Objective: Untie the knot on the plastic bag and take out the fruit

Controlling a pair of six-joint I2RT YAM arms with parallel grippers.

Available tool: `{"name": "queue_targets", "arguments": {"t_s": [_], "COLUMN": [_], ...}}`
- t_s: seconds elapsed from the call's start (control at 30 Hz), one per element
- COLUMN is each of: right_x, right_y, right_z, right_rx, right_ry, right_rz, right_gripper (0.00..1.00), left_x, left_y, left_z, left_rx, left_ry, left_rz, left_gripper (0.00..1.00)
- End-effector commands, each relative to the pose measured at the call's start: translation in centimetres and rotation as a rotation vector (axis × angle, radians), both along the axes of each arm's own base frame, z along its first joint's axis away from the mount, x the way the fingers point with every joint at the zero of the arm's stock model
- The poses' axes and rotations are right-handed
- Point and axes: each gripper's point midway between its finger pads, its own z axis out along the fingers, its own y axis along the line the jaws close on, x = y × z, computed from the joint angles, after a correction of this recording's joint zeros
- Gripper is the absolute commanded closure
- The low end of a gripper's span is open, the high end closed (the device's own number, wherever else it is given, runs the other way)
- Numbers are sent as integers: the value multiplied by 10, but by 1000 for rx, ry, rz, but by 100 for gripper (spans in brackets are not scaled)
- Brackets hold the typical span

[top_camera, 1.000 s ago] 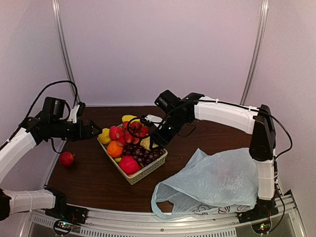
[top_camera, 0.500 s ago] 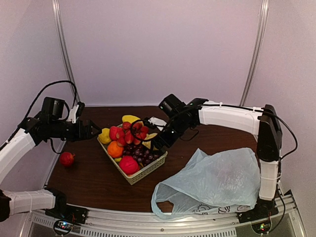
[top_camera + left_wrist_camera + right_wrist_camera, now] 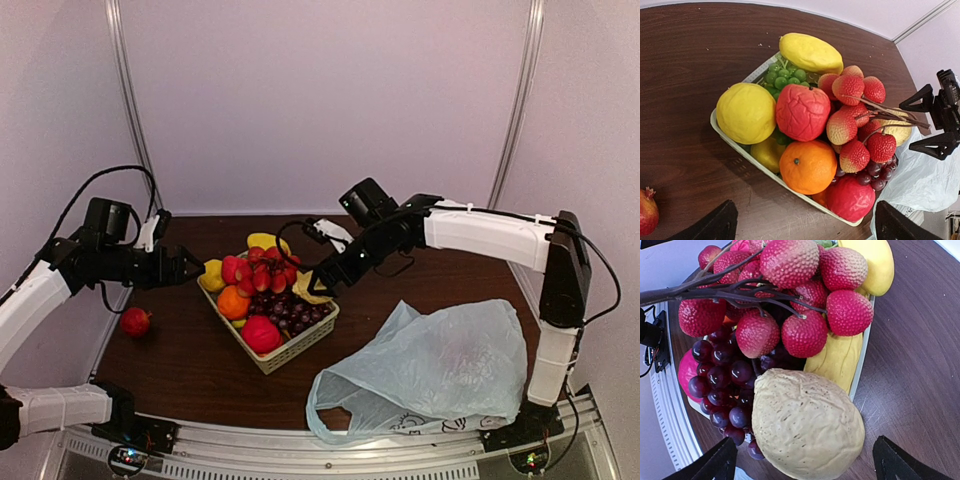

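The pale blue plastic bag (image 3: 430, 370) lies slack on the table's front right, its mouth gaping toward the front left. The knot shows in no view. The fruit is heaped in a pale basket (image 3: 300, 345): a curved yellow piece (image 3: 810, 52), a lumpy lemon (image 3: 746, 112), an orange (image 3: 807, 166), lychees, grapes. A pale tan lumpy fruit (image 3: 807, 425) rests on the grapes at the basket's right end. My right gripper (image 3: 807, 462) stands open around it, fingers apart from it. My left gripper (image 3: 805, 225) hangs open at the basket's left side, holding nothing.
A red pomegranate (image 3: 135, 321) lies alone on the table left of the basket, under my left arm. The basket's rim (image 3: 862, 355) lies close to my right fingers. White walls close in the back and both sides, and a metal rail runs along the front edge.
My right gripper has opened wide and drawn back to the right, leaving the pale tan fruit on the basket's right end. The left arm has barely moved.
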Motion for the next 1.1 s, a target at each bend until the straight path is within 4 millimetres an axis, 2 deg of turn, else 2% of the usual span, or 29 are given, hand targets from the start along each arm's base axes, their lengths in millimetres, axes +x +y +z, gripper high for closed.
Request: {"name": "queue_targets", "arguments": {"t_s": [0.0, 0.5, 0.67, 0.73, 0.93, 1.07], "right_x": [6, 4, 8, 12, 19, 26], "right_y": [-6, -3, -7, -9, -17, -28], "right_z": [13, 1, 11, 19, 43, 51], "right_rx": [31, 60, 63, 79, 138, 156], "right_ry": [-29, 38, 5, -13, -62, -86], "right_rz": [-27, -40, -67, -87, -130, -174], "right_gripper": [4, 8, 6, 1, 1, 1], "left_x": [2, 2, 3, 4, 8, 14], "left_y": [5, 5, 8, 11, 33, 70], "left_z": [5, 6, 3, 1, -17, -26], "left_rx": [8, 11, 25, 34, 53, 81], "left_ry": [-29, -26, -23, -26, -5, -1], "left_rz": [15, 17, 29, 45, 165, 330], "left_gripper": [3, 3, 3, 3, 3, 3]}}
